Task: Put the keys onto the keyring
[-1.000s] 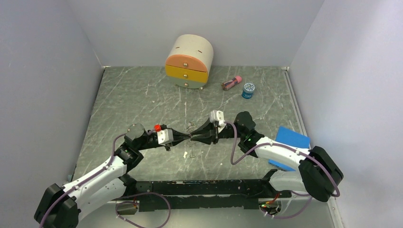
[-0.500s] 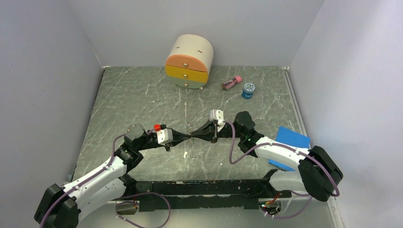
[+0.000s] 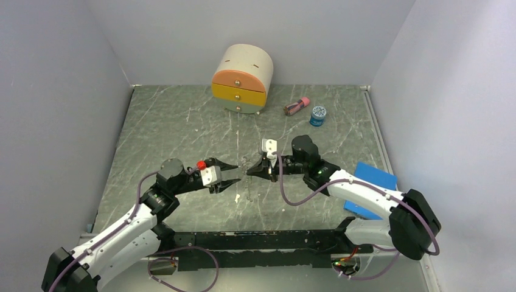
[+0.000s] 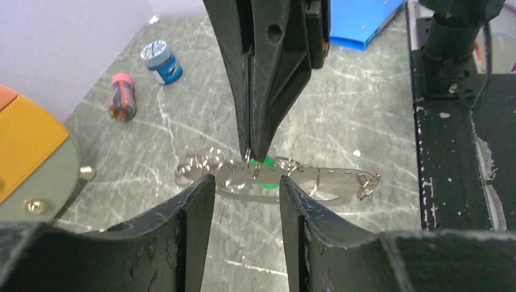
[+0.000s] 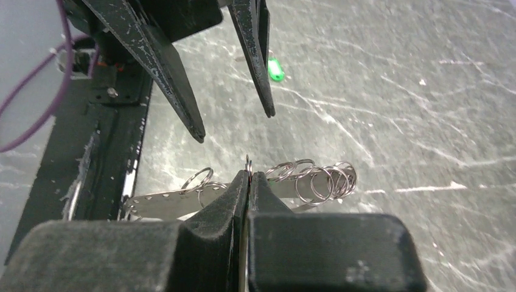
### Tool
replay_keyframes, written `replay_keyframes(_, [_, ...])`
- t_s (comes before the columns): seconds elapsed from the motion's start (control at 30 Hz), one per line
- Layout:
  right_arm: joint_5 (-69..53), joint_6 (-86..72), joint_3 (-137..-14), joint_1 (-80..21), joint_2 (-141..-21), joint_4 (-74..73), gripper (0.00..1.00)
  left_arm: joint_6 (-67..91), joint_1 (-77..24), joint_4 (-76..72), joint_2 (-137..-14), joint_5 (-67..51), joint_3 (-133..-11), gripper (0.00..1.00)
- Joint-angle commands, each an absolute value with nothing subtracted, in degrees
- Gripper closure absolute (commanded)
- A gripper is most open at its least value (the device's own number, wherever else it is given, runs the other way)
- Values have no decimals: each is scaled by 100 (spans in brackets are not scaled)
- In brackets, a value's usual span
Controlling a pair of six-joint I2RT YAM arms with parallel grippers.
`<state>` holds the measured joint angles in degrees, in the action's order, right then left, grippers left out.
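Marble-patterned table [image 3: 182, 121], seen from above, carrying a round drawer unit [image 3: 242, 79] at the back, a pink tube [image 3: 296, 106] and a blue-lidded jar [image 3: 317, 115] to its right, and a blue block [image 3: 372, 182] partly hidden behind the right arm. The left gripper [image 3: 233, 173] and right gripper [image 3: 248, 173] are facing each other tip to tip at the centre.

Left gripper: fingers [image 4: 195, 213] standing apart with nothing between them. Right gripper: jaws pressed together, pinching the keyring [image 5: 248, 165], a thin ring seen edge-on just above the table.

The overhead view is showing the ring and the items beneath it only as faint glints. The wrist views are resolving these: a perforated metal strip [image 4: 331, 180] lying flat, with a cluster of spare rings [image 5: 319, 176] at one end, both partly covered by the fingers.

One key [image 5: 275, 68] with a green head is lying on the table beyond the left fingers in the right wrist view; in the left wrist view only a green sliver [image 4: 265, 162] is peeping out behind the right fingertips. Its blade is too small to make out.
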<state>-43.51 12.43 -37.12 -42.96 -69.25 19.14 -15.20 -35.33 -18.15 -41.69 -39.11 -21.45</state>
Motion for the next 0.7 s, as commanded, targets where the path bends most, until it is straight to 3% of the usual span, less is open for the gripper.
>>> replay_keyframes(0.0, [-3927,2022,-4286,-4381,-6689,665,100,-1933,-3524,-1143,-4176,-3471,-2477,52])
replay_keyframes(0.3, [-2881,2777,-5512,-4961,-7413,-1544,100,-2110,-3605,-1021,-4646,-3391,-2618,53])
replay_keyframes(0.67, [-3102,2700,-5701,-5003,-7743,-1636,100,-2559,-3922,-870,-4876,-3584,-2515,58])
